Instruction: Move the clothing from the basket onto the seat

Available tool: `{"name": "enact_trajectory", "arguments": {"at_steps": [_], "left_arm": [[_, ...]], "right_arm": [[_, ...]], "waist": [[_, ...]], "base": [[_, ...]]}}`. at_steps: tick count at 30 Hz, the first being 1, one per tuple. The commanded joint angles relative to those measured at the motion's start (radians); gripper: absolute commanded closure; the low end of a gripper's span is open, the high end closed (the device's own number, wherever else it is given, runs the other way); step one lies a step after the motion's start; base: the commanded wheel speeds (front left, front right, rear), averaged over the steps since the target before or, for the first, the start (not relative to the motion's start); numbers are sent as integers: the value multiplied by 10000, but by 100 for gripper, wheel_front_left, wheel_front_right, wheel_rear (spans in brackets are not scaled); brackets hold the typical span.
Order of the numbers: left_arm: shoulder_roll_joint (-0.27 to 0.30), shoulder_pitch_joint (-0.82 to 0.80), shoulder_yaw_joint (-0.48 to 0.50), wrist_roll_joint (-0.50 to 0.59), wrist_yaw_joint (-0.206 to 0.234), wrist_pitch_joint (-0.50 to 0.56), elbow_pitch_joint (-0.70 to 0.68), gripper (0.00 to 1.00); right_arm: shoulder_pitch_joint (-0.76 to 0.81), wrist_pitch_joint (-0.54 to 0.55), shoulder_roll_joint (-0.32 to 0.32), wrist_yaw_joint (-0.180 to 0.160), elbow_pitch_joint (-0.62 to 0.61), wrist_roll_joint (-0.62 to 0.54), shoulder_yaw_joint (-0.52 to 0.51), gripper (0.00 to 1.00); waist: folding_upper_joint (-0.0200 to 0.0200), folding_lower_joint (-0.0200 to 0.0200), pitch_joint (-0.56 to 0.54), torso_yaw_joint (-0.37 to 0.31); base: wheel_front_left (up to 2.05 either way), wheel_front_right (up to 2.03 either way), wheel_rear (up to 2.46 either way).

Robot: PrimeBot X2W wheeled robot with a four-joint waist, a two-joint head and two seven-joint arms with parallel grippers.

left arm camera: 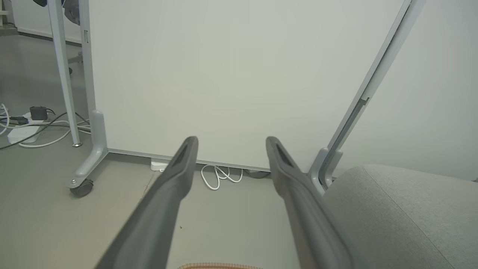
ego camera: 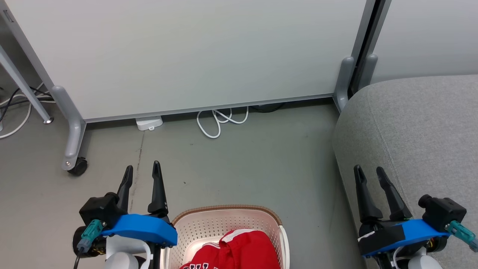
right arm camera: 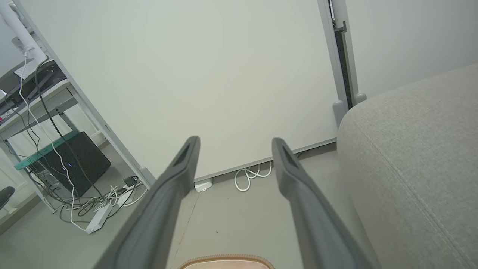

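Observation:
The cream basket [ego camera: 198, 228] with a brown rim stands on the floor at the bottom middle of the head view. Red clothing [ego camera: 242, 250] with white stripes lies inside it, partly cut off by the frame edge. The grey seat [ego camera: 418, 127] fills the right side. My left gripper [ego camera: 142, 172] hovers open just left of the basket, nothing between its fingers. My right gripper [ego camera: 370, 172] stands open over the seat's front edge, empty. The basket rim [left arm camera: 220, 266] peeks in below my left gripper [left arm camera: 231, 142], and the rim [right arm camera: 227, 259] shows below my right gripper [right arm camera: 235, 142] too.
A white partition panel [ego camera: 186, 56] on a castor foot [ego camera: 78, 166] stands across the far side. White cables [ego camera: 220, 119] and a small white box [ego camera: 149, 122] lie at its base. Desk legs, a power strip [right arm camera: 99, 220] and more cables sit at the left.

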Motion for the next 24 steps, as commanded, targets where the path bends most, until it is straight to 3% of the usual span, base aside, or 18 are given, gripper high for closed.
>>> {"name": "enact_trajectory", "arguments": {"at_steps": [1,24], "left_arm": [[82,-234,-29,234,27,-94,-48,0],[-147,-36,359,1679,-749,-583,-12,0]], "right_arm": [[-155,-95,-54,18,-125,-297,21,0],[107,-598,-57,22,-205,-2114,-185,0]], "waist": [[0,0,7,3],[0,0,34,72]], "base": [[0,0,0],[0,0,0]]}}
